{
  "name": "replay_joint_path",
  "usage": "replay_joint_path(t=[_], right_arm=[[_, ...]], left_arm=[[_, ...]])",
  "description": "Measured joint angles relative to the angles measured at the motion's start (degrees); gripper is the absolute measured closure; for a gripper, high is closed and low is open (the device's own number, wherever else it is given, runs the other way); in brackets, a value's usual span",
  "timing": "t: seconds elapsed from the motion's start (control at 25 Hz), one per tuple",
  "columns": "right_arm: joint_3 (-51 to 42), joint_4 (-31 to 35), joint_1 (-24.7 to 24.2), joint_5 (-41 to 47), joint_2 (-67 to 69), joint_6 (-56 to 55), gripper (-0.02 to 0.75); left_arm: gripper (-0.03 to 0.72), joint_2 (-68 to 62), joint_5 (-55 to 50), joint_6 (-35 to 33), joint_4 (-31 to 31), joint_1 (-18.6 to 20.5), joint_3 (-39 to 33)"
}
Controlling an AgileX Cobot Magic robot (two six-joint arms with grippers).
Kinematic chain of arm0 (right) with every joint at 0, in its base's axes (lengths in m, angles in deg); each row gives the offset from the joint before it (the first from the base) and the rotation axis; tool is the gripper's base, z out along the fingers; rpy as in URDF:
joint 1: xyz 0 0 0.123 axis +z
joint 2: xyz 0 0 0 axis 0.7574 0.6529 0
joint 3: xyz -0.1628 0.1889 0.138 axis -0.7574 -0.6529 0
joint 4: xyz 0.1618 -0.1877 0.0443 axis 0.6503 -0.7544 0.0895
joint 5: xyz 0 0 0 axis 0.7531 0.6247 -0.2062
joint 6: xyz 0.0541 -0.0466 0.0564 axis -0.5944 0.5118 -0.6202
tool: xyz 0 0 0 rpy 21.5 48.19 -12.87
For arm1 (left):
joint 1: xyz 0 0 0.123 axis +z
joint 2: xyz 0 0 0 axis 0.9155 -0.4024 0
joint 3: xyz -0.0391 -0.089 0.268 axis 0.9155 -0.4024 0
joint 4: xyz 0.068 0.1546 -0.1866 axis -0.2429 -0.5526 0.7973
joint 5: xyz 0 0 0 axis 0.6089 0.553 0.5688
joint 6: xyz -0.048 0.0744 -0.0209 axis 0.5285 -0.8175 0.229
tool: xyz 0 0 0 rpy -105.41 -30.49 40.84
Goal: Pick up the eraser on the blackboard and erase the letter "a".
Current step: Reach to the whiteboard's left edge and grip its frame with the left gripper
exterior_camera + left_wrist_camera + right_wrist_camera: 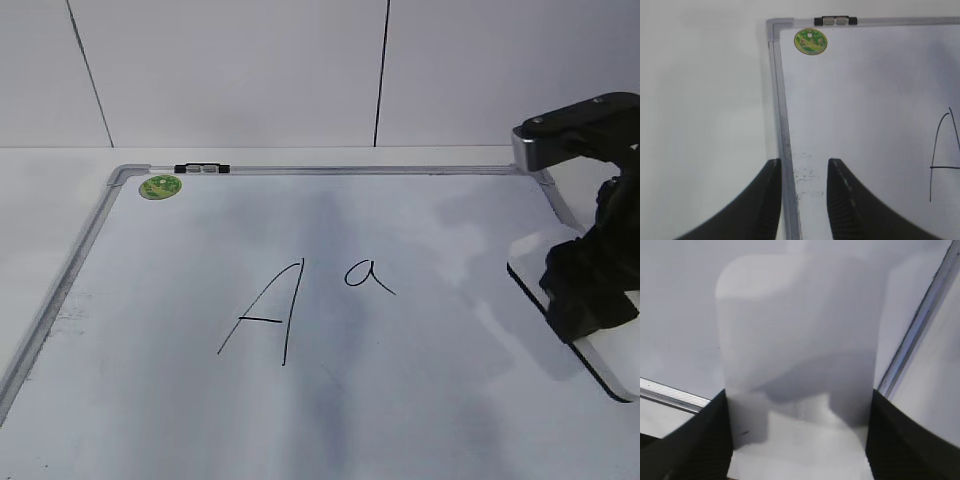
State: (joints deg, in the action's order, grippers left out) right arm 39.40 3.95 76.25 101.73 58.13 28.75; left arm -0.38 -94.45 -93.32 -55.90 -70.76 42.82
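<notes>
Currently the right gripper (797, 440) is clamped on the eraser (800, 335), its black fingers (700, 440) pressing both long sides of the white block; the eraser (590, 355) sits near the right edge of the table, over the right part of the blackboard (420, 420). The letter "a" (368, 275) lies near the board's middle, well apart from the eraser, just right of the large "A" (265, 315). The left gripper (804, 200) is released and holds nothing, its jaws straddling the board's left frame. A green magnet (160, 186) sits at the board's far-left corner.
</notes>
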Motion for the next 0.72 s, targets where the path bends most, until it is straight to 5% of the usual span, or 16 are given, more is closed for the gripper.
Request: replay_joint_path(t=[0.72], right_arm=[[0.00, -0.60, 0.00, -0.72, 0.00, 0.10, 0.206]], left_arm=[[0.454, -27.40, -11.07, 0.00, 2.50, -0.26, 15.79]])
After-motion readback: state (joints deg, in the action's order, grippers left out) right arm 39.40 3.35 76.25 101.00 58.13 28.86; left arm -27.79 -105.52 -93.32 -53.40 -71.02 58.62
